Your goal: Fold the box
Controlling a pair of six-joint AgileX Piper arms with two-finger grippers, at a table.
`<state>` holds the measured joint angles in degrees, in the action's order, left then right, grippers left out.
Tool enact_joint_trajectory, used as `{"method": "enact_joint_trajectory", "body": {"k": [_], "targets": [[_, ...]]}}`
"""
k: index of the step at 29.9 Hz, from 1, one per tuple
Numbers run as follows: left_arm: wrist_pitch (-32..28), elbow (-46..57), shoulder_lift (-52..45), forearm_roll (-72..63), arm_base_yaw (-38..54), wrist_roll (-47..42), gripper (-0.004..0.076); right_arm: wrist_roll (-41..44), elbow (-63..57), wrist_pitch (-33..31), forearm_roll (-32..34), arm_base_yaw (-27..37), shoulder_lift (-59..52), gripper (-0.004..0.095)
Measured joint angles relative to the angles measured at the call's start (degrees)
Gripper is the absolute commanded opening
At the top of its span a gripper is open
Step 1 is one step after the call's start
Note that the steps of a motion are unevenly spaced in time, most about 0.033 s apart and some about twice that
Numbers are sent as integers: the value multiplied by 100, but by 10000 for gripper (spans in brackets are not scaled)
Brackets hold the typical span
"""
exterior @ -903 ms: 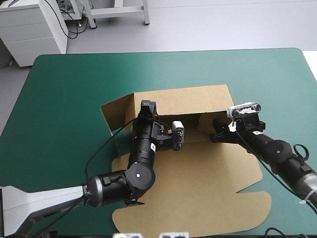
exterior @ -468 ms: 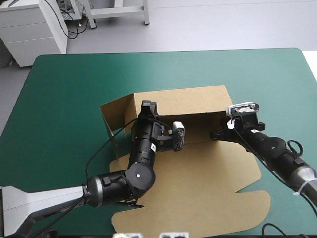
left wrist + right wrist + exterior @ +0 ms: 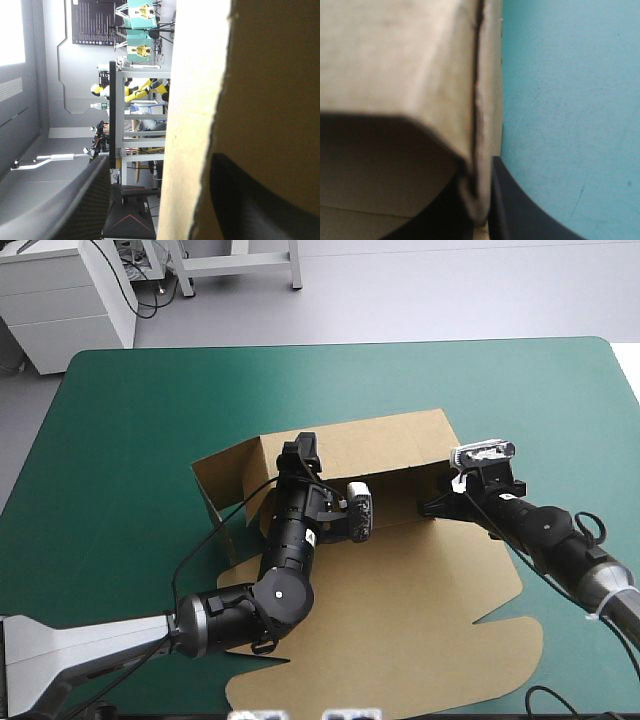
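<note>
Brown cut board, the box (image 3: 400, 590), fills most of both wrist views, so little of its outline shows there. Of the box, the left wrist view gives only a pale cut edge and one brown face of the raised rear wall (image 3: 195, 125), running out of the picture. The right wrist view gives a blurred folded corner (image 3: 420, 75) with a dark hollow under it. The left gripper (image 3: 300, 453) has its black fingers apart, astride that wall. One finger (image 3: 85, 205) stands clear of the board with a gap beside it, and the other (image 3: 260, 200) lies against the brown face; whether it presses cannot be told. The right gripper (image 3: 440, 506) is all but closed on the wall's nearer end, the doubled edge pinched between its jaws. One of its fingers (image 3: 515, 215) is plain, the other lost in shadow. In front of and under both jaws the lid (image 3: 420, 640) lies flat on the teal-green cover (image 3: 130, 420). A small white sticker (image 3: 313, 537) on the left arm is too small to read.
</note>
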<state>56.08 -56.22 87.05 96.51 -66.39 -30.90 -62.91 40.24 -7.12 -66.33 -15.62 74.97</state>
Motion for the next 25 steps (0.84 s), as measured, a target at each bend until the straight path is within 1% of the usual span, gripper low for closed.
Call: {"method": "enact_joint_trajectory", "body": {"k": [6, 13, 15, 16, 19, 20, 25], "targets": [[-8, 0, 0, 0, -138, -82, 442, 3, 641, 19, 0, 0, 554, -19], [-13, 0, 0, 0, -715, -126, 431, 130, 1393, 49, 0, 0, 1342, -19], [-14, 0, 0, 0, -841, -136, 367, 206, 1547, 44, 0, 0, 1516, -19], [-19, 0, 0, 0, -879, -142, 293, 236, 1586, 37, 0, 0, 1569, -19], [-33, 0, 0, -28, -912, -149, -5, 279, 1674, 7, 0, 0, 1659, -19], [-33, 0, 0, -98, -914, -171, 10, 284, 1688, 1, 0, 0, 1672, -19], [-244, -108, -24, -730, -914, -203, 12, 370, 1706, -19, 5, 0, 1676, -19]]}}
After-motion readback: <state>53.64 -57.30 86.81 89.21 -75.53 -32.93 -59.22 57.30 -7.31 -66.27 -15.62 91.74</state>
